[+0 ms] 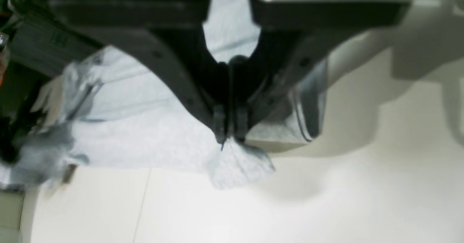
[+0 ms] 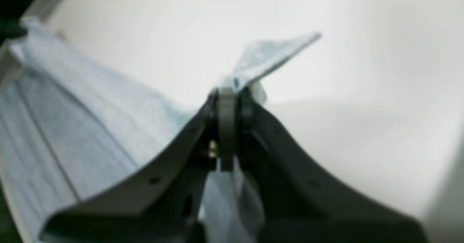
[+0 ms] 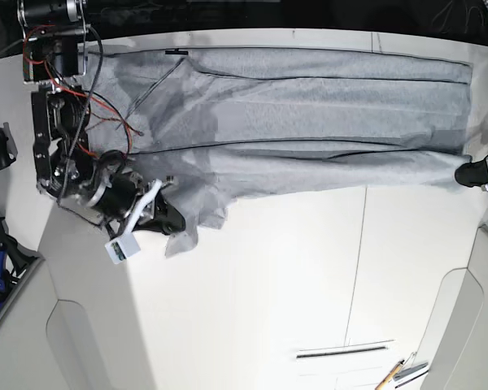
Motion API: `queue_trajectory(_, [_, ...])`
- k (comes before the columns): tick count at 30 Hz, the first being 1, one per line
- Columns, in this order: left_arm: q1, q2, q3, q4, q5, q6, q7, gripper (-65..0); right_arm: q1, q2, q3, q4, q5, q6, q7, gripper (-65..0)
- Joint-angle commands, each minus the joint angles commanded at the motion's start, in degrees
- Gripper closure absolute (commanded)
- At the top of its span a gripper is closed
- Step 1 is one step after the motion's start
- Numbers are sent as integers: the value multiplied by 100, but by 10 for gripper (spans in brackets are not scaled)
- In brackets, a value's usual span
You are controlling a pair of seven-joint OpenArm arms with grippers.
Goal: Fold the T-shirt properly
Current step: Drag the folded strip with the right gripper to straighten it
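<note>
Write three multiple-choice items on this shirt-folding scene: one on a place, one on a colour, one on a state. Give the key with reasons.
1. Where does the T-shirt lie in the base view?
A. Stretched across the far part of the table
B. Bunched at the near edge
C. Hanging off the floor side

2. What colour is the T-shirt?
A. Navy
B. Heather grey
C. Red

3. What is the state of the right hand?
A. Wide open above the cloth
B. Shut on a pinch of the T-shirt
C. Shut on nothing

Key:
1 A: the cloth spans the upper part of the white table, from one arm to the other.
2 B: all three views show pale grey fabric.
3 B: the right wrist view shows the jaws closed with a flap of cloth sticking out past them. The left hand pinches cloth likewise.
</note>
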Motion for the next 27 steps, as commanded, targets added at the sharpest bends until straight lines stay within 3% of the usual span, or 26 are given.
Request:
queue_trajectory(6, [44,-247,0,0,-722,0,207,0,-986,433,96,1300,2,-4,2,0])
queue_trajectory(15, [579,-407,0,11,-722,0,207,0,-1622,444,728,1530,540,85,-323,0])
queue_trajectory(27, [1320,-610,0,26,-722,0,207,0,-2483,442,761,1539,708,87,-321,0])
